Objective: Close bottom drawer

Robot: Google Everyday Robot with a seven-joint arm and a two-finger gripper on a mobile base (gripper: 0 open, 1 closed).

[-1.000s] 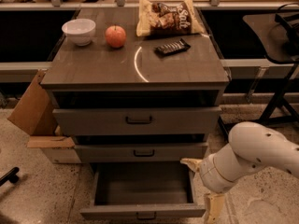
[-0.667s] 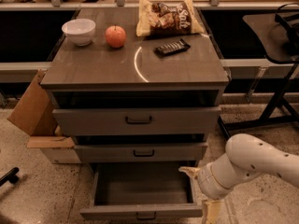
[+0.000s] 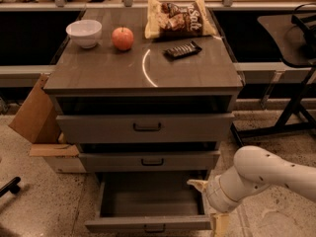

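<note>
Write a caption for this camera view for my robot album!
The robot's tool sits by the right side of the pulled-out bottom drawer, not yet shut.

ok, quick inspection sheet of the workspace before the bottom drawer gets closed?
Surface: cabinet top, four items on it.
Job's things: bottom drawer pulled far out, inside looks empty; middle drawer and top drawer ajar.
Clutter: white bowl, apple, chip bag, dark snack bar, all on the cabinet top.
Grippers: gripper low at the bottom drawer's right front corner; contact unclear.
Cables: nothing seen.
Surroundings: cardboard box left of the cabinet; black stand to the right; speckled floor.
</note>
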